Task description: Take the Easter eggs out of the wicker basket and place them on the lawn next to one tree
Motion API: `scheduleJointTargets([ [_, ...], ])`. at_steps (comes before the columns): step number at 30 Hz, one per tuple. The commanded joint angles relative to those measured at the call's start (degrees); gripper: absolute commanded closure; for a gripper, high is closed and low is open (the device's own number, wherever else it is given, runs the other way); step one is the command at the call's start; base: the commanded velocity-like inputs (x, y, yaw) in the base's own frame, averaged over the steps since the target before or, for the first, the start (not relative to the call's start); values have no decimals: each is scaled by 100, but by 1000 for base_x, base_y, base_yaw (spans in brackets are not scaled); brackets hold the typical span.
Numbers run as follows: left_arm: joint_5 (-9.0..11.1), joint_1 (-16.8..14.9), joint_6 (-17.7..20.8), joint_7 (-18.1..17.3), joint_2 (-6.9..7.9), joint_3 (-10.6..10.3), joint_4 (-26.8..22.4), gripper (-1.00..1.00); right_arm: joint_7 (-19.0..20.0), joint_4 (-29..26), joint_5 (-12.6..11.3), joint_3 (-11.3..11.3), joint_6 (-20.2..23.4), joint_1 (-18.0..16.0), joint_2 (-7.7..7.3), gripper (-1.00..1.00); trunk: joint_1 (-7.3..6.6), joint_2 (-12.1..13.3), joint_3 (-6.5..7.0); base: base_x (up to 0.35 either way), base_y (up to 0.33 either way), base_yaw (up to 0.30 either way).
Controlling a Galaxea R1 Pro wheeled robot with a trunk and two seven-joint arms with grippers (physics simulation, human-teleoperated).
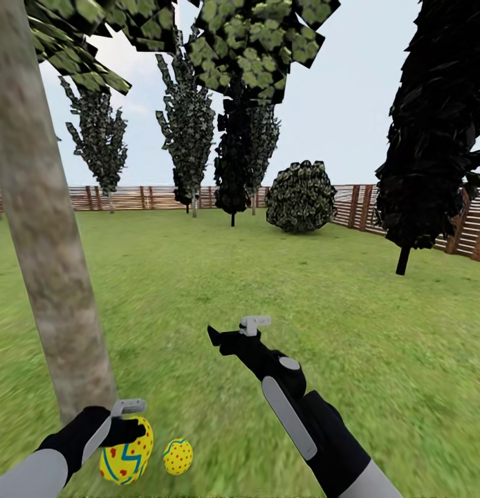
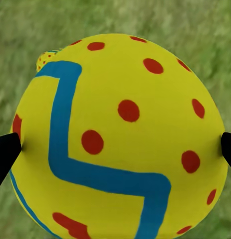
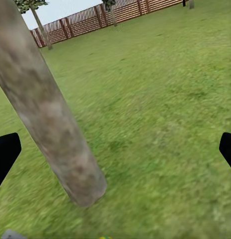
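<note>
The lawn [image 1: 281,290] spreads out to a slatted wooden fence [image 1: 129,198], and the tree [image 1: 46,263] rises from it on the left, its mottled trunk leaning slightly. At the trunk's foot the left gripper [image 1: 133,425] is clamped on one Easter egg [image 1: 127,453], fingertips pressing opposite sides, long axis roughly upright and tilted a little; a second egg [image 1: 178,456] lies on the grass just beside it, its axis unclear. The right gripper [image 1: 229,332] hangs spread wide and empty over the grass, near the trunk.
</note>
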Motion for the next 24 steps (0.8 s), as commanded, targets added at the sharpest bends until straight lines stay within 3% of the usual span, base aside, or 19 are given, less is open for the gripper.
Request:
scheduleJointTargets([
  [1, 56, -2, -47, 12, 7, -42, -9, 100, -55, -9, -60, 10, 16, -6, -1, -100, 22, -46, -35, 0, 0, 0],
  [8, 54, 2, -610, 12, 7, -42, -9, 100, -55, 12, -43, 10, -1, -6, 9, -100, 176, -326, -227, 0, 0, 0],
  [16, 48, 49, -773, 12, 0, -42, 9, 100, -53, 207, -15, 18, -260, -6, 59, -100, 352, -647, -445, 0, 0, 0],
  [20, 52, 53, -1132, 12, -1, -42, 549, 100, -55, 211, -8, 18, -265, -6, 60, -100, 440, -808, -555, 0, 0, 0],
  [24, 59, 52, -1344, 12, 4, -34, 659, 100, -51, 211, -6, 18, -265, -6, 60, -100, 527, -968, -664, 0, 0, 0],
])
